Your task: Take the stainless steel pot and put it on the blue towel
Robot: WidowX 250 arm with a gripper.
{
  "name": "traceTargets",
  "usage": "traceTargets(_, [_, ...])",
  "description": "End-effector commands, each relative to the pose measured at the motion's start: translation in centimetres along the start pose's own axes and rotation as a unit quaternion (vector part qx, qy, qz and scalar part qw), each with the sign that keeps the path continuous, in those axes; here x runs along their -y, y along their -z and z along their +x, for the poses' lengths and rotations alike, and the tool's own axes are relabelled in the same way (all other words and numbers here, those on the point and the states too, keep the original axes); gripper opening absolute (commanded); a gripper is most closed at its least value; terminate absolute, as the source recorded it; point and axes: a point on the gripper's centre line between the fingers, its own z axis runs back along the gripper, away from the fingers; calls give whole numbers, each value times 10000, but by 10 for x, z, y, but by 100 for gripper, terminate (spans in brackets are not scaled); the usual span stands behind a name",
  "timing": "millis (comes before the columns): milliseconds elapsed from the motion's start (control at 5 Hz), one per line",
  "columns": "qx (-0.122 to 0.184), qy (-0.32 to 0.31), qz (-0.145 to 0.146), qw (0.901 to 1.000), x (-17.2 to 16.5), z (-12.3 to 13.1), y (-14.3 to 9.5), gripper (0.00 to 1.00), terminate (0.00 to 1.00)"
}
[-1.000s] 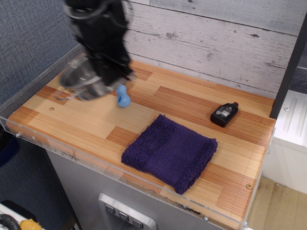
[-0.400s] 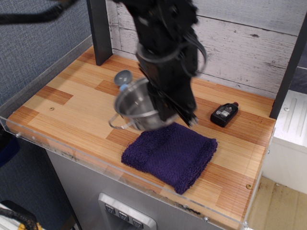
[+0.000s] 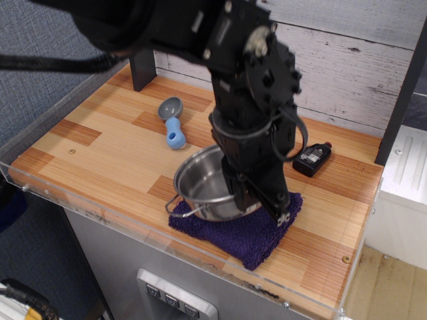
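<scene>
The stainless steel pot (image 3: pixel 202 184) is shiny and shallow, with a wire loop handle sticking out at its lower left. It sits over the left part of the blue towel (image 3: pixel 248 232), a fuzzy indigo cloth near the table's front edge. My gripper (image 3: pixel 241 189) comes down from above and is shut on the pot's right rim. The black arm hides the pot's right side and the middle of the towel. I cannot tell whether the pot rests on the towel or hangs just above it.
A small scoop (image 3: pixel 173 124) with a grey bowl and light blue handle lies behind and left of the pot. A small black bottle (image 3: pixel 311 159) lies at the right back. A clear plastic rim (image 3: pixel 80 200) runs along the table's front edge.
My gripper has carried the pot from the table's left back to the right and forward, and lowered it over the towel. The scoop, once hidden, now shows.
</scene>
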Motion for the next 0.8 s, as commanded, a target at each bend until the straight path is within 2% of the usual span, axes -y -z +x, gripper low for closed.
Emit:
traceTargets(0, [-21, -4, 194, 9998, 11, 1, 13, 0, 0])
traceTargets(200, [-207, -551, 479, 9971, 6, -2, 15, 100, 0])
traceTargets(400, [-284, -749, 516, 9955, 3, -3, 16, 100, 0])
traceTargets(600, [-236, -820, 476, 9952, 5, 0, 14, 100, 0])
